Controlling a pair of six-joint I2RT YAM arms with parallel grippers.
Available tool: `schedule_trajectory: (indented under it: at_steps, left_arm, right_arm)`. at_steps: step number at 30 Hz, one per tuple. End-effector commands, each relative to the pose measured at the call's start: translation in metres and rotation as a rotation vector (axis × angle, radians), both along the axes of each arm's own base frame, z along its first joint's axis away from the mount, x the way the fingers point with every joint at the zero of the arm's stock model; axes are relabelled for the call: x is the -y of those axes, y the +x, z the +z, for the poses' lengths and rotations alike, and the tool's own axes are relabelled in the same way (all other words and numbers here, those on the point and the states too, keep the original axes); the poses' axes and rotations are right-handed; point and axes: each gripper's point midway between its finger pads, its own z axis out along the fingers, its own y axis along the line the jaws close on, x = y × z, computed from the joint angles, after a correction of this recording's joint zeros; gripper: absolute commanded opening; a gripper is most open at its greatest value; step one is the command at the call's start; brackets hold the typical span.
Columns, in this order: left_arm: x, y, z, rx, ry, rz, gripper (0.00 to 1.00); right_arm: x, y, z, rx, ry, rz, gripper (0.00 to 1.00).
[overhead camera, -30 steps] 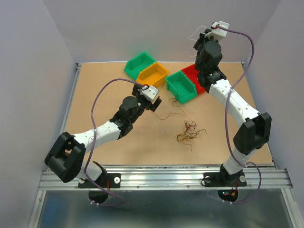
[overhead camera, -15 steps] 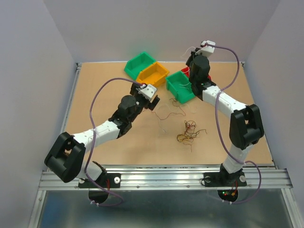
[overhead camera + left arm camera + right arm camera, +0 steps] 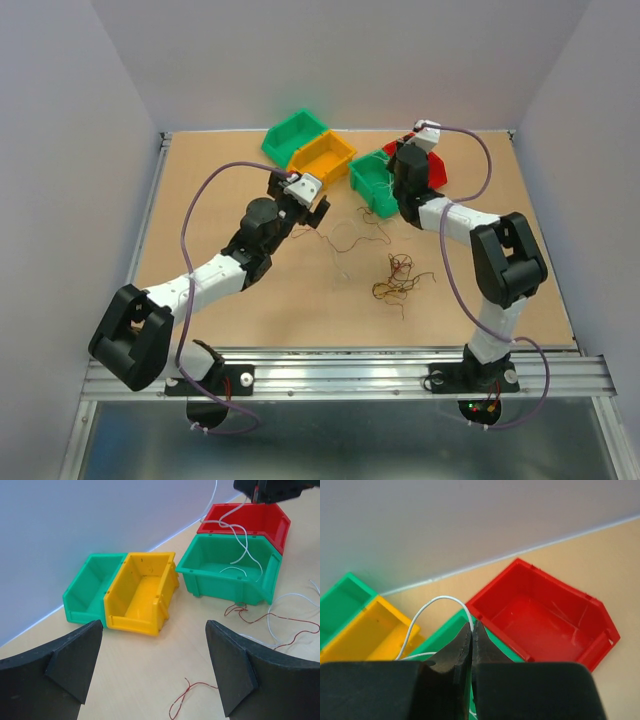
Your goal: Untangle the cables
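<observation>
**Right gripper**: pinched fully together on a white cable, with no gap between the fingertips. Held above the near green bin, just in front of the red bin.

**White cable:** long axis roughly vertical in the left wrist view. Drops from the right gripper in loose curls, lower end pointing down into the near green bin and lying inside it. At the pinch, arcs up and over toward the yellow bin as a small loop.

**Left gripper**: spread wide, with nothing between the fingers. Held over the table, facing the row of bins. Far green bin touching the yellow bin.

**Tangle**: dark, yellow and red strands lying on the table near its middle, well apart from both grippers. Long axis roughly far-to-near, with one strand trailing off to the right.

**Loose strands**: thin, flat on the table between the left gripper and the tangle, running mostly left-to-right. Red strand curled on the table just in front of the near green bin. Colours of the others not clear from above.
</observation>
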Motion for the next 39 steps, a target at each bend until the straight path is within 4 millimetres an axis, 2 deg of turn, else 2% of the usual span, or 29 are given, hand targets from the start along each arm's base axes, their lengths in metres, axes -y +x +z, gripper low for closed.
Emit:
schedule_trajectory:
  at_steps: [1,3,6,7,10,11,14,15,16,20,21,22,24,25,26,27,28,31,32,33,34,35,39]
  left_arm:
    - [0.0,-0.001,0.029,0.054,-0.055,-0.011,0.95]
    - [-0.001,-0.001,0.031,0.056,-0.057,-0.011,0.95]
    - [0.001,-0.003,0.03,0.054,-0.049,-0.026,0.96]
    - [0.001,-0.003,0.028,0.048,-0.044,-0.03,0.96]
    - [0.002,-0.002,0.028,0.042,-0.038,-0.033,0.96]
    - [0.008,-0.003,0.026,0.034,-0.034,-0.062,0.96]
    - [0.01,-0.002,0.022,0.019,-0.021,-0.065,0.96]
    - [0.011,-0.001,0.021,0.015,-0.021,-0.067,0.96]
    - [0.011,0.0,0.02,0.013,-0.015,-0.068,0.96]
    - [0.023,-0.003,0.01,-0.029,0.012,-0.131,0.99]
    - [0.028,-0.002,-0.001,-0.064,0.031,-0.152,0.99]
    - [0.036,-0.003,-0.003,-0.097,0.044,-0.185,0.99]
    - [0.041,0.001,-0.011,-0.14,0.055,-0.197,0.99]
    - [0.043,0.003,-0.01,-0.156,0.055,-0.198,0.99]
    - [0.045,0.003,-0.012,-0.168,0.059,-0.202,0.99]
    - [0.047,0.007,-0.013,-0.179,0.064,-0.201,0.99]
    - [0.048,0.005,-0.02,-0.208,0.08,-0.208,0.99]
    - [0.055,0.008,-0.027,-0.25,0.103,-0.235,0.99]
    - [0.059,0.002,-0.037,-0.292,0.126,-0.266,0.99]
    - [0.062,0.002,-0.05,-0.329,0.147,-0.284,0.99]
    - [0.065,-0.001,-0.053,-0.362,0.169,-0.31,0.99]
    - [0.067,-0.002,-0.058,-0.387,0.183,-0.321,0.99]
    - [0.076,0.0,-0.084,-0.482,0.238,-0.349,0.96]
  right_arm:
    - [0.001,0.001,-0.036,-0.031,0.051,-0.034,0.0]
    - [-0.004,0.005,-0.061,-0.093,0.047,-0.028,0.01]
    - [-0.013,0.01,-0.079,-0.148,0.038,-0.004,0.01]
    - [-0.014,0.012,-0.091,-0.172,0.028,-0.002,0.01]
    - [-0.016,0.018,-0.091,-0.185,0.013,0.003,0.0]
    - [-0.016,0.017,-0.097,-0.207,-0.001,0.002,0.01]
    - [-0.012,0.019,-0.095,-0.203,0.002,-0.03,0.14]
    - [-0.012,0.019,-0.091,-0.198,0.003,-0.026,0.27]
    - [-0.012,0.018,-0.089,-0.196,0.002,-0.026,0.33]
    - [-0.011,0.015,-0.07,-0.161,-0.011,-0.011,0.41]
    - [-0.011,0.015,-0.066,-0.155,-0.018,-0.007,0.46]
    - [-0.011,0.014,-0.055,-0.141,-0.027,0.003,0.5]
    - [-0.012,0.01,-0.045,-0.131,-0.027,0.018,0.53]
    - [-0.012,0.007,-0.035,-0.116,-0.018,0.026,0.59]
    - [-0.016,0.004,-0.031,-0.113,-0.01,0.054,0.6]
    - [-0.017,-0.001,-0.036,-0.126,-0.01,0.069,0.63]
    - [-0.017,-0.005,-0.025,-0.109,0.005,0.082,0.65]
    - [-0.017,-0.018,-0.026,-0.118,0.015,0.104,0.67]
    - [-0.015,-0.021,-0.024,-0.114,0.019,0.104,0.67]
    - [-0.011,-0.026,-0.013,-0.092,0.031,0.094,0.67]
    - [-0.009,-0.032,-0.018,-0.102,0.024,0.095,0.67]
    - [-0.008,-0.037,-0.006,-0.078,0.033,0.1,0.67]
    - [-0.001,-0.054,0.005,-0.061,0.024,0.11,0.67]
